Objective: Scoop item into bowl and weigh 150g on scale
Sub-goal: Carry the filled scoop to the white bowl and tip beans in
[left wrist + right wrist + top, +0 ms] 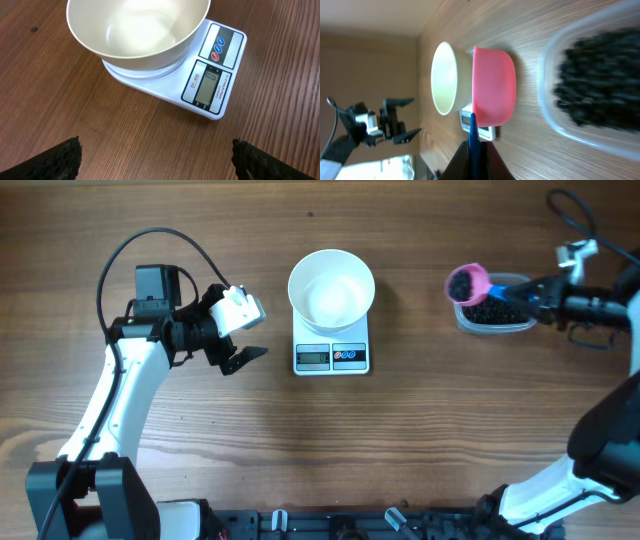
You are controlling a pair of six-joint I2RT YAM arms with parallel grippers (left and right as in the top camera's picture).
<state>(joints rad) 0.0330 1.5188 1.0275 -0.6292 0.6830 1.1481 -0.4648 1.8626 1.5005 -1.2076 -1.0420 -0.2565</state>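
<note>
While the right gripper (475, 156) is clamped tight on the thin blue handle (474, 134) of a pink scoop (492, 85), the overhead view shows that scoop (467, 283) in the upper right of the frame with dark beads (462, 284) filling its cup. It sits over the left end of the clear tub (520, 326), where more beads (492, 311) lie in a loose pile.

Well apart from it, at the upper middle of the frame, the white bowl (331, 288) stands on the scale (332, 357) and looks empty. The display is too small to read.

At the left of the frame the left gripper (250, 332) has its jaws spread wide with nothing between them, near the scale but not touching it.

By the look of things, the step in hand is carrying a first loaded scoop from tub to bowl. The next move calls for taking the scoop leftward across the bare table (420, 430), keeping it level so no beads roll out. It should tip only once the cup is over the bowl's rim, and slowly enough that the weight can be checked.
</note>
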